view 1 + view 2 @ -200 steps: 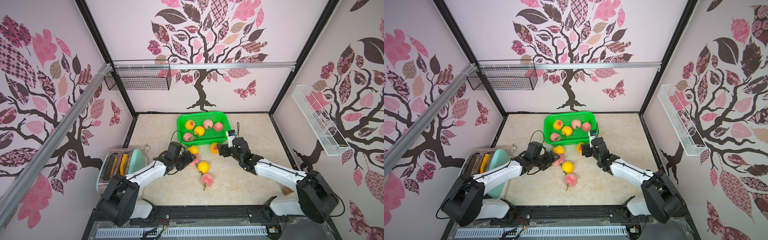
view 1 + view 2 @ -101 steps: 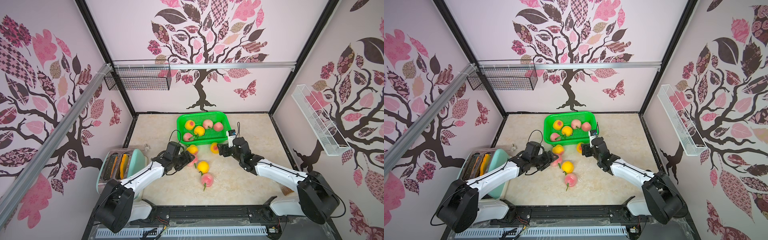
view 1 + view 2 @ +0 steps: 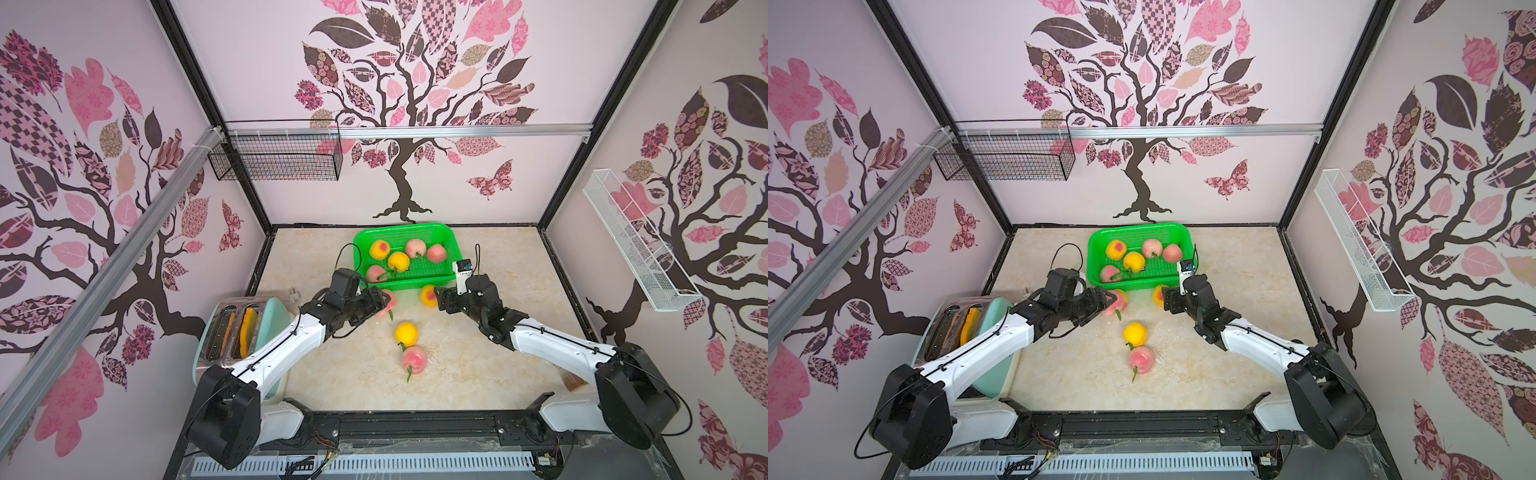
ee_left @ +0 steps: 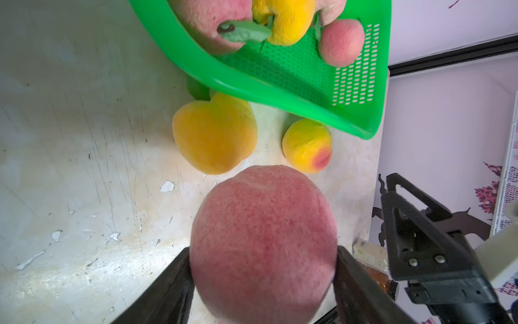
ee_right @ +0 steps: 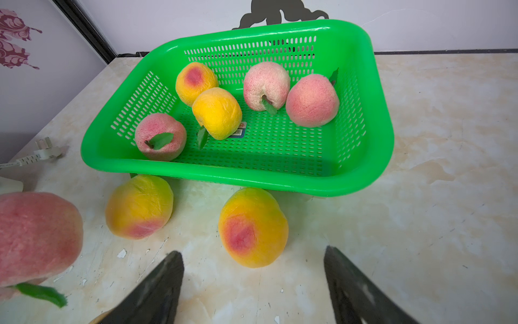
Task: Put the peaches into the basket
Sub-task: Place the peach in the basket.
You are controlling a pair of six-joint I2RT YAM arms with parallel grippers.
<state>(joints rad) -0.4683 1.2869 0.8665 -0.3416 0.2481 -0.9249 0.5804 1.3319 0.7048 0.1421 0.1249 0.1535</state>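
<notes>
The pink peach [image 4: 263,213] sits clamped between the fingers of the left end effector [image 4: 262,261], near the basket [image 4: 280,95]. The near rim of the basket lies straight ahead of it, so I judge the carry must go forward and over that rim. Five peaches [image 5: 217,112] are inside already. The right end effector [image 5: 252,251] stands apart and empty, with a yellow red-spotted peach [image 5: 252,227] on the surface [image 5: 420,224] just in front of it.

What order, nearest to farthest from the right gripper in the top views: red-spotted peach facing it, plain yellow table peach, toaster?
1. Red-spotted peach, beside the basket's front wall.
2. Plain yellow peach, mid-table.
3. Toaster, far left edge.
</notes>
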